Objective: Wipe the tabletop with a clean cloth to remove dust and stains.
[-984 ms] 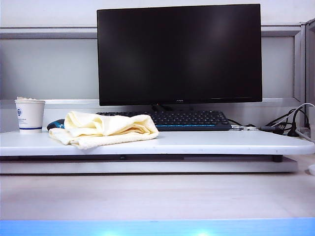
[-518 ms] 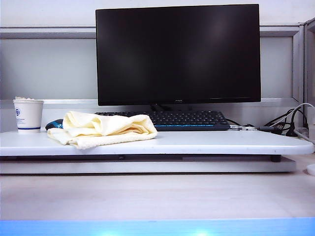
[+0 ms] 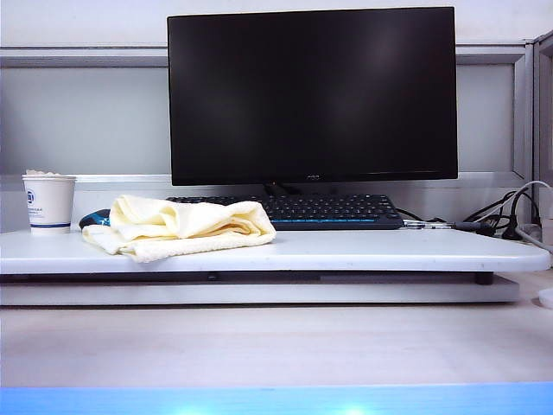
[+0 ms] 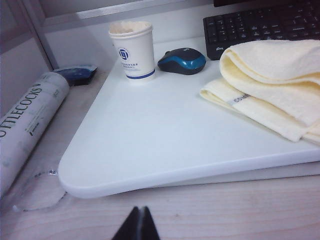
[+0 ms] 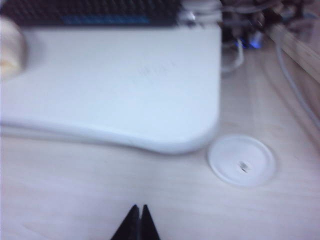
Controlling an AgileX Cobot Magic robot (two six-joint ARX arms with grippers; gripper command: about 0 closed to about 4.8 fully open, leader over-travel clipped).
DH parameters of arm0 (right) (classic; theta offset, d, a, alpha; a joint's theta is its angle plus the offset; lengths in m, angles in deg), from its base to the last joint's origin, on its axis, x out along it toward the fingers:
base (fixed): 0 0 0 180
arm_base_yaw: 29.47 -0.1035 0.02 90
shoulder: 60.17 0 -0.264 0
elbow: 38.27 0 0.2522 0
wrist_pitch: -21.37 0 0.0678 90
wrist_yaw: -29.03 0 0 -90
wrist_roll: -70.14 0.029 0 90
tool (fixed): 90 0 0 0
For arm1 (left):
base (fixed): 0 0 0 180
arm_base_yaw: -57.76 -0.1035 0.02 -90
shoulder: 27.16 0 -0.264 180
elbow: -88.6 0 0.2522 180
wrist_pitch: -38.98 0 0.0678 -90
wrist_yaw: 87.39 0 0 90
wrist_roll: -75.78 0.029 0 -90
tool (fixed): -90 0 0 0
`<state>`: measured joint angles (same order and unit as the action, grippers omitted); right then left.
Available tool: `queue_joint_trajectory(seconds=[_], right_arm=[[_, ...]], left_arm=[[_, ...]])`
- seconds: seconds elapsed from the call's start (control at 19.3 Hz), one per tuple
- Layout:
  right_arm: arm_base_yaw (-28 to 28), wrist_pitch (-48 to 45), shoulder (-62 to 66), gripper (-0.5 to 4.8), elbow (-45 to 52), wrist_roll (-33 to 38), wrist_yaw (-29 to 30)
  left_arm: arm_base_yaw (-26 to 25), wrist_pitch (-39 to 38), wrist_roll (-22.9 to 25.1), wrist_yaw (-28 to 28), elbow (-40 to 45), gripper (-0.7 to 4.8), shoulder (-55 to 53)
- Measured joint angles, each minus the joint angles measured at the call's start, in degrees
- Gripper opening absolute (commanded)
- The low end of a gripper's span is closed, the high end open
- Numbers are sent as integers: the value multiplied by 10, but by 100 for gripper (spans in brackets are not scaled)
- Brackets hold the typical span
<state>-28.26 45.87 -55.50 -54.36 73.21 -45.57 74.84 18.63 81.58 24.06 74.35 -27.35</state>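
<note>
So we're right at the start here: the cloth (image 3: pixel 181 226) sits bunched on the left part of the tabletop (image 3: pixel 363 251), in front of the keyboard (image 3: pixel 333 210), untouched, so no wiping yet by the look of it. Our left hand (image 4: pixel 139 225) hangs over the wood surface (image 4: pixel 225 210) just off the tabletop's near left corner, fingers pressed together, holding nothing. Our right hand (image 5: pixel 137 223) is the same story off the near right corner, pinched shut and empty. We'd say the next move is opening the left hand and reaching over the edge for the cloth. Plenty of bare board right of the cloth for sweeping; the cup (image 4: pixel 133 50) and mouse (image 4: pixel 182 60) crowd the back left.
</note>
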Motion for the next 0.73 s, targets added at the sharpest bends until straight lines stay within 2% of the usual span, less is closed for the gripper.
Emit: queue_joint_trajectory(seconds=[0.05, 0.16, 0.26, 0.47, 0.57, 0.73], right_arm=[[0, -6, 0, 145, 0, 9, 7], [-3, -24, 0, 206, 0, 38, 13], [-7, -56, 0, 214, 0, 68, 20], [-49, -146, 8, 219, -1, 116, 37], [-76, -153, 34, 224, -21, 130, 37], [-114, -161, 110, 258, -62, 132, 37]], left_arm=[[0, 0, 0, 0, 0, -6, 0], [0, 0, 0, -6, 0, -6, 0], [0, 3, 0, -11, 0, -6, 0], [0, 3, 0, -11, 0, -6, 0], [0, 4, 0, -12, 0, -6, 0], [0, 15, 7, -33, 0, -6, 0]])
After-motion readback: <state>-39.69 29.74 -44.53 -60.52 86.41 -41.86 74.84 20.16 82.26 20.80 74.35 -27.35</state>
